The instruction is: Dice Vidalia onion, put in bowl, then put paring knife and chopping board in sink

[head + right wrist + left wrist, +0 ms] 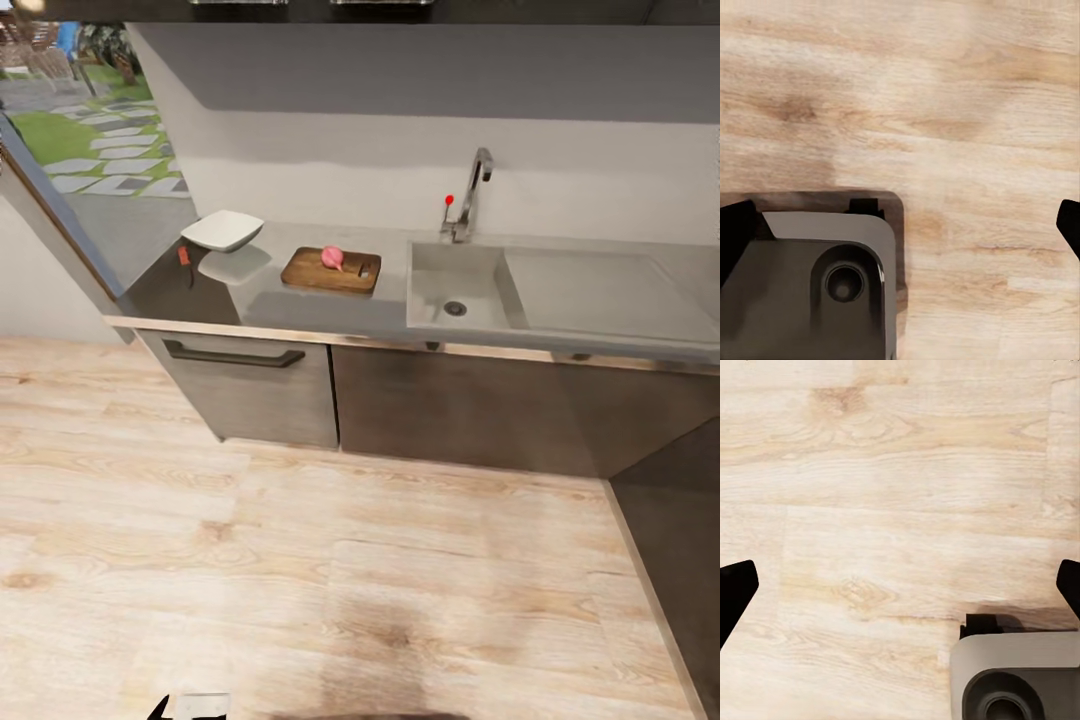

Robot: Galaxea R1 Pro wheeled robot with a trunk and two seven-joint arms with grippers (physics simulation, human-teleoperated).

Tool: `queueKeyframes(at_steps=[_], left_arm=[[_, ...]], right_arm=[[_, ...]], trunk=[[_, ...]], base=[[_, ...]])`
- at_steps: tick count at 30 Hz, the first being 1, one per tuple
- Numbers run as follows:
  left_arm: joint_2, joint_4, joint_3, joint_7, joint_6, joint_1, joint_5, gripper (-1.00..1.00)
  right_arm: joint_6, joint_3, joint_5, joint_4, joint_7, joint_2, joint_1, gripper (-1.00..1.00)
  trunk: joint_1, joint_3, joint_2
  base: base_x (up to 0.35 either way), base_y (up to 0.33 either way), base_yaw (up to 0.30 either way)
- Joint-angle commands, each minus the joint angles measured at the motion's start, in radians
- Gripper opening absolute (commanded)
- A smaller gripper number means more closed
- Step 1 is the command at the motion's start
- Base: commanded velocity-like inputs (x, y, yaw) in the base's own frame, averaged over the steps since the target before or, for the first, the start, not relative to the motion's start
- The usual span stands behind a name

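Standing back from the countertop, with a wide strip of pale floor between base and cabinets. Onion already on the board, out of the sink — so the first step reads as done and dicing as next. Board lying with its long axis across the view, parallel to the counter edge, slot end toward the sink. Knife well left of the board, near the counter's left end, just beside the bowl; red handle visible, blade too dark and small to make out, so its long axis only guessed as running front to back. Left gripper spread wide, fingertips at the frame's two edges, nothing between them but floorboards and part of the robot's grey base. Right gripper likewise wide apart and holding nothing, above floor and base. Both arms hanging low, pointed down — far from any task thing. Knife lying ahead and to the left, so probably the left arm's job, though a drive forward and leftward needed first to bring either arm in reach. Onion and board nearer the middle, within likely reach of the right arm after the approach.
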State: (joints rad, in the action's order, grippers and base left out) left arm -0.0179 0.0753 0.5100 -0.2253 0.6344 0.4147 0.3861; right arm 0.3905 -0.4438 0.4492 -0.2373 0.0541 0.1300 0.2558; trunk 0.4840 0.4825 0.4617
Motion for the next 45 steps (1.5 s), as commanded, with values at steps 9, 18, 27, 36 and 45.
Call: queueKeyframes(at_steps=[9, 18, 27, 36, 45], left_arm=[[0.002, 0.003, 0.008, -0.005, 0.001, 0.001, 0.004, 1.00], [0.003, 0.003, 0.008, -0.005, -0.001, 0.001, 0.004, 1.00], [0.000, 0.003, 0.007, -0.005, -0.001, 0.001, 0.004, 1.00], [0.001, 0.003, 0.008, -0.005, -0.001, 0.001, 0.004, 1.00], [0.000, 0.003, 0.008, -0.005, -0.001, 0.001, 0.004, 1.00]], right_arm=[[0.002, -0.007, 0.006, -0.001, 0.007, 0.001, 0.000, 1.00], [0.002, -0.007, 0.006, -0.001, 0.007, 0.000, 0.000, 1.00], [0.020, -0.008, 0.006, -0.001, 0.007, 0.000, 0.000, 1.00], [0.022, -0.007, 0.006, 0.000, 0.007, 0.000, 0.000, 1.00], [0.022, -0.007, 0.006, 0.001, 0.007, 0.000, 0.000, 1.00]], trunk=[[0.000, -0.013, 0.001], [0.000, -0.027, 0.001], [0.000, -0.042, 0.001], [0.000, -0.056, 0.001], [0.000, -0.070, 0.001]], base=[[0.000, 0.000, 0.000], [0.000, 0.000, 0.000], [0.000, 0.000, 0.000], [0.000, 0.000, 0.000], [0.000, 0.000, 0.000]])
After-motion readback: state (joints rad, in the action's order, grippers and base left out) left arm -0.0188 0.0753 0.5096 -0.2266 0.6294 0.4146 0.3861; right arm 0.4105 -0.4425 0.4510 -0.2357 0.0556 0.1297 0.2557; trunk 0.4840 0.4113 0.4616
